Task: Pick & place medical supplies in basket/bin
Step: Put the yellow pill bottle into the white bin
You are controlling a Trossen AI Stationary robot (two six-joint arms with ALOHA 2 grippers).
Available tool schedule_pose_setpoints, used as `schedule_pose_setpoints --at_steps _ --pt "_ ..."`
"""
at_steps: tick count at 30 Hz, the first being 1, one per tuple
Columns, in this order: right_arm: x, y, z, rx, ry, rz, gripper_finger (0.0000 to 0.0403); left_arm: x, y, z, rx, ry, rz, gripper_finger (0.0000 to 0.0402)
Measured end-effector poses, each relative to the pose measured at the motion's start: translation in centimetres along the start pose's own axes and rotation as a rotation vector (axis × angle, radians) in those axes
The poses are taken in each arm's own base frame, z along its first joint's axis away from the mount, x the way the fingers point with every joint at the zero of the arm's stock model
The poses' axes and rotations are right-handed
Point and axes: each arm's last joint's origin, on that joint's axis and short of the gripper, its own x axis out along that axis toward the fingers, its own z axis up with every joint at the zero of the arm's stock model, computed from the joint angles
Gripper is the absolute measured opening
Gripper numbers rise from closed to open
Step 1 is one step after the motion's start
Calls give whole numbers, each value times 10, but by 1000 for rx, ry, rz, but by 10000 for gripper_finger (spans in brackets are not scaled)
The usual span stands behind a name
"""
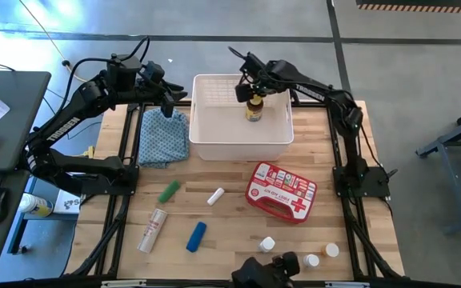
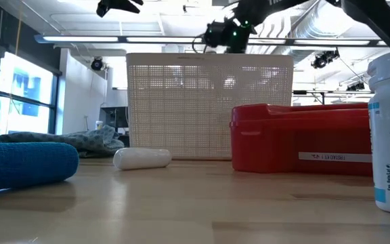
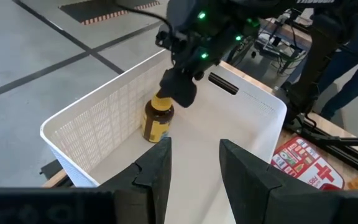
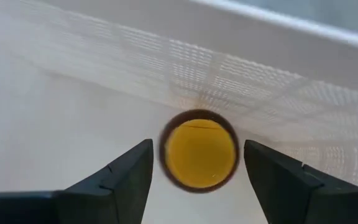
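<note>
The white slotted basket [image 1: 214, 148] [image 2: 208, 108] stands at the table's far middle. The amber yellow-capped bottle [image 1: 254, 112] [image 3: 157, 121] [image 4: 199, 155] stands upright on its floor, near the far wall. My right gripper [image 1: 250, 92] [image 4: 197, 165] hovers straight above it, open, one finger on each side of the cap with a gap showing on both sides. My left gripper [image 1: 170, 104] [image 3: 194, 155] is open above the basket's left rim, holding nothing. The red first-aid case [image 1: 281, 192] [image 2: 303, 146] lies flat on the table, nearer than the basket and to the right.
A blue patterned cloth [image 1: 164, 136] lies left of the basket. Nearer on the table lie a green tube [image 1: 169, 191], a white tube [image 1: 215, 196], a blue tube [image 1: 196, 236] and a white-and-red tube [image 1: 152, 230]. Small white pill bottles [image 1: 268, 244] [image 1: 330, 250] stand by the near edge.
</note>
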Motion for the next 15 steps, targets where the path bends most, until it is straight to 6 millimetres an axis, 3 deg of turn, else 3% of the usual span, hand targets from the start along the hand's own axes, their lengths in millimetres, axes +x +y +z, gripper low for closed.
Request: schedule_pose_setpoints --at_steps 7,15 --pt "-16 30 2 -87 -125 214 236 0 0 0 5 -1 0 170" --pt "26 42 -14 -47 13 195 182 0 0 0 22 -1 0 170"
